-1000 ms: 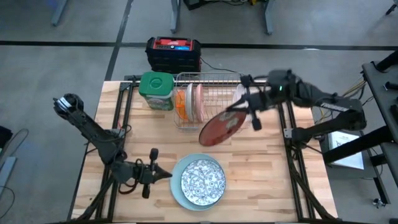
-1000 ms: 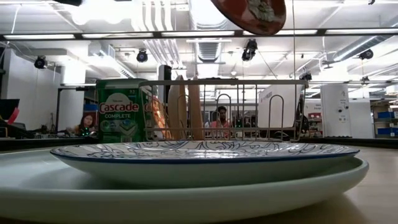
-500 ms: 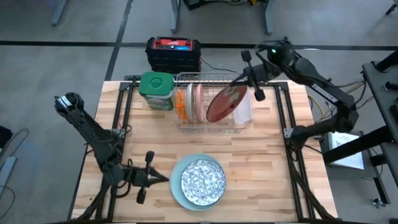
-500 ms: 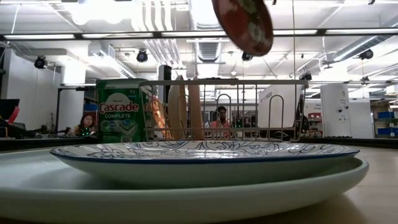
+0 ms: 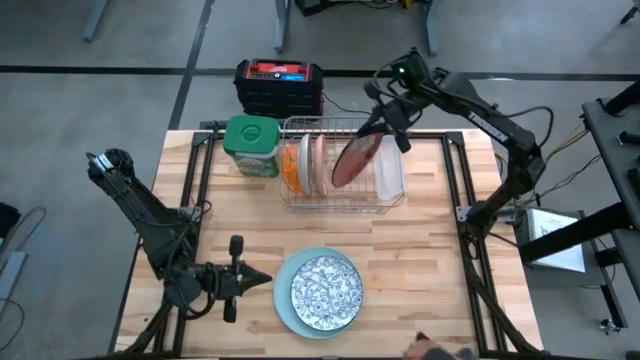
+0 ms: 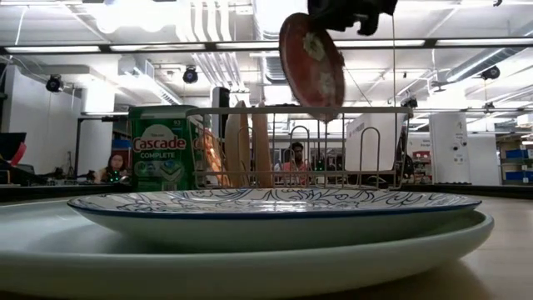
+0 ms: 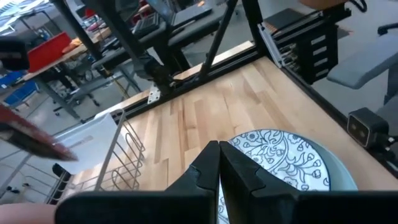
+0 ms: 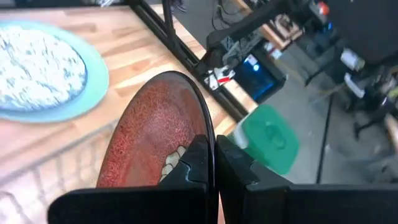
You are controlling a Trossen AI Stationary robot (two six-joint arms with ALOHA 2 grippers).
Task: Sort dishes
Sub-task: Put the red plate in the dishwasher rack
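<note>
My right gripper (image 5: 380, 124) hangs over the wire dish rack (image 5: 340, 200) at the table's far side, shut on the dark red plate (image 5: 352, 160) (image 6: 312, 67). The orange plate (image 5: 291, 166) and the pink plate (image 5: 318, 165) stand on edge in the rack. The blue-and-white patterned plate (image 5: 325, 288) lies on the larger light blue plate (image 5: 286, 308) near the table's near edge. My left gripper (image 5: 266, 280) (image 7: 219, 158) waits shut, well above the table, just left of those two plates. My right gripper pinches the dark red plate's upper rim (image 8: 208, 134) between its two fingers (image 8: 194, 158), one on each face, coming from above. The plate hangs nearly upright below the gripper, lifted clear. Its lower edge (image 6: 321, 112) is about level with the rack's top rail.
A green-lidded jar (image 5: 250, 140) stands left of the rack and a clear tub (image 5: 390, 172) sits at the rack's right end. A black and red case (image 5: 279, 85) lies beyond the table's far edge. Bare wood lies between the rack and the stacked plates.
My right gripper has moved toward the table's far edge and leftward, from beside the rack's near right corner to above the rack. It has turned, so the dark red plate has tipped from lying slanted to nearly upright on edge and has come lower.
</note>
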